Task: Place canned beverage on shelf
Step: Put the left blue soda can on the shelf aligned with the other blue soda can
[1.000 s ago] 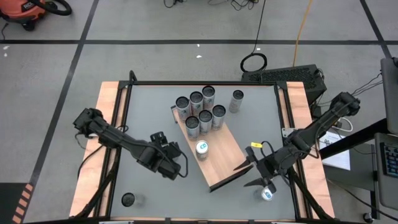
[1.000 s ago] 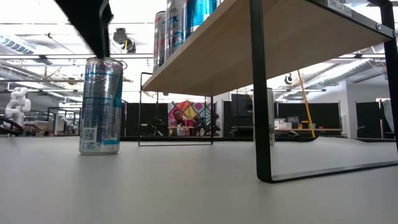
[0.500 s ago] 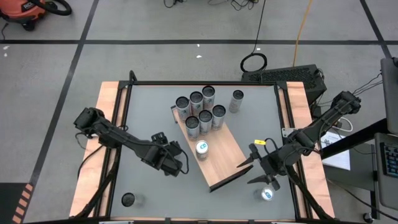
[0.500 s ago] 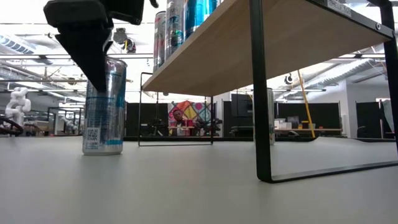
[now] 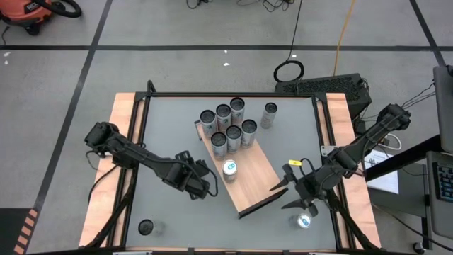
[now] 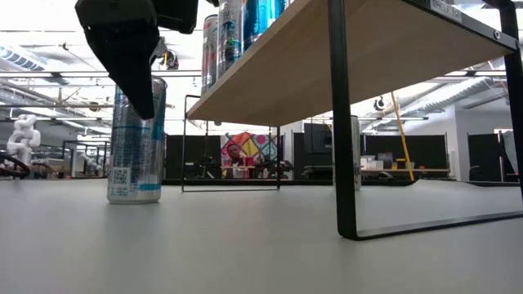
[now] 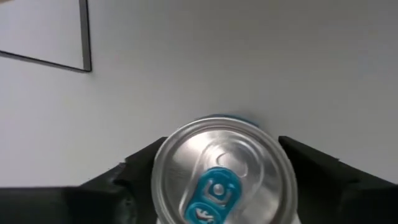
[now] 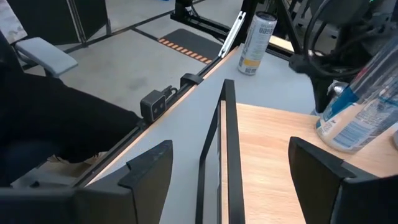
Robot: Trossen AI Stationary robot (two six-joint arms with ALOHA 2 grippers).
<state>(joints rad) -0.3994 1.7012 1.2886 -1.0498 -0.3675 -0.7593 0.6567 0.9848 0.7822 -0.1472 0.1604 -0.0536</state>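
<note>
The shelf (image 5: 251,177) is a light wood board on black legs (image 6: 341,122). Several cans (image 5: 228,126) stand at its far end, and one can (image 5: 229,168) stands alone at its middle. My left gripper (image 5: 197,183) is to the shelf's left, above a silver-and-blue can (image 7: 224,174). That can stands upright on the grey table in the low view (image 6: 135,155). The gripper is open, with one finger on each side of the can's top. My right gripper (image 5: 285,196) is open and empty at the shelf's near right corner. Another can (image 5: 304,221) stands on the table just beyond it. My left gripper comes at the can from above, fingers pointing down, one finger (image 7: 140,171) on each side of the can's rim (image 7: 163,163). The can stands upright on the table. I cannot tell whether the fingers touch it.
One can (image 5: 270,113) stands on the table to the right of the shelf's far end. Another can (image 5: 145,227) stands at the near left corner. Wooden side boards (image 5: 120,142) flank the grey tabletop. The shelf's leg frame (image 8: 227,143) lies just ahead of my right gripper.
My left gripper has come down over the silver-and-blue can and gone a little toward the shelf. In the low view its finger now reaches down in front of the can's upper part. The can stays upright on the table.
</note>
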